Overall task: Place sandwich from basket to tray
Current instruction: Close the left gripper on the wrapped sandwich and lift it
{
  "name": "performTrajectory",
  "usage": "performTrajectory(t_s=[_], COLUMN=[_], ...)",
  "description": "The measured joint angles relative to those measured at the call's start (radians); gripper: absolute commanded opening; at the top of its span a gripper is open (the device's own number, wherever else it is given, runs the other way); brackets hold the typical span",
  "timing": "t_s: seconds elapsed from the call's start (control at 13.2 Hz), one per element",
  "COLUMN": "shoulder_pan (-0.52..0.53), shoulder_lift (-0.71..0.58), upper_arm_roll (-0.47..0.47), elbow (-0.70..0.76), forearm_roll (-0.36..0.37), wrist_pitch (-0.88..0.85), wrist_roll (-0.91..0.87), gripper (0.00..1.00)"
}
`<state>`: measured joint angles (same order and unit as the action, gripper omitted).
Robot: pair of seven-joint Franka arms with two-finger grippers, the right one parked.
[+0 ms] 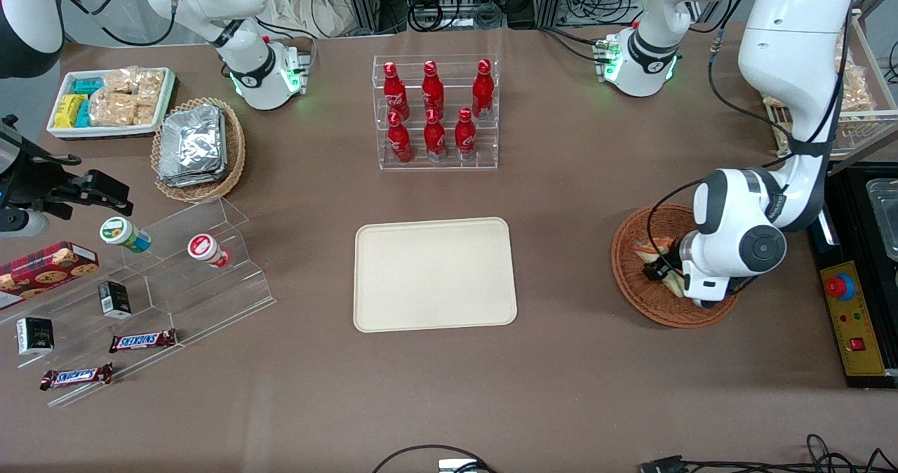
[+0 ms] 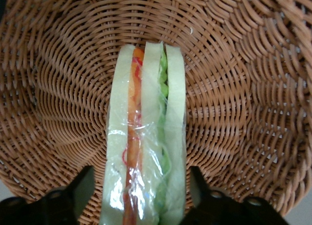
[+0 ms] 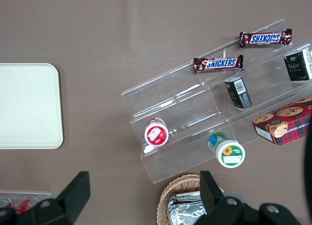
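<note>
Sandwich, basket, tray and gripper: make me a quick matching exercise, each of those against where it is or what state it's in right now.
Things:
1. sandwich
2. basket
3. tray
4. gripper

Descriptions:
A. nothing on it, nearer the front camera than the bottle rack
B. open, one finger either side of the wrapped wedge
C. lying in the wicker bowl
D. at the working arm's end of the table

Pairs: 1-C, 2-D, 3-A, 4-B

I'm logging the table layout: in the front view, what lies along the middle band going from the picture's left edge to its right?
Clear acrylic stand → tray → basket, holding the sandwich, with the pincer down inside it, open around the sandwich.
</note>
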<state>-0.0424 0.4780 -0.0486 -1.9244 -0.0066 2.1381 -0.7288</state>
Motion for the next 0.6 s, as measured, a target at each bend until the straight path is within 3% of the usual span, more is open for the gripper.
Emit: performTrajectory(t_s=[0.38,0.6], shoulder_pan=[-0.002,-0.004], shoulder_lift=[-0.017,-0.067], upper_arm_roll=[-0.006,-0.02], elbow=[0.027,0.101], forearm_roll=[0.0,0.0], wrist_pitch=[-0.04,-0.187], wrist_roll=[0.028,0.233], gripper=[0.0,0.0])
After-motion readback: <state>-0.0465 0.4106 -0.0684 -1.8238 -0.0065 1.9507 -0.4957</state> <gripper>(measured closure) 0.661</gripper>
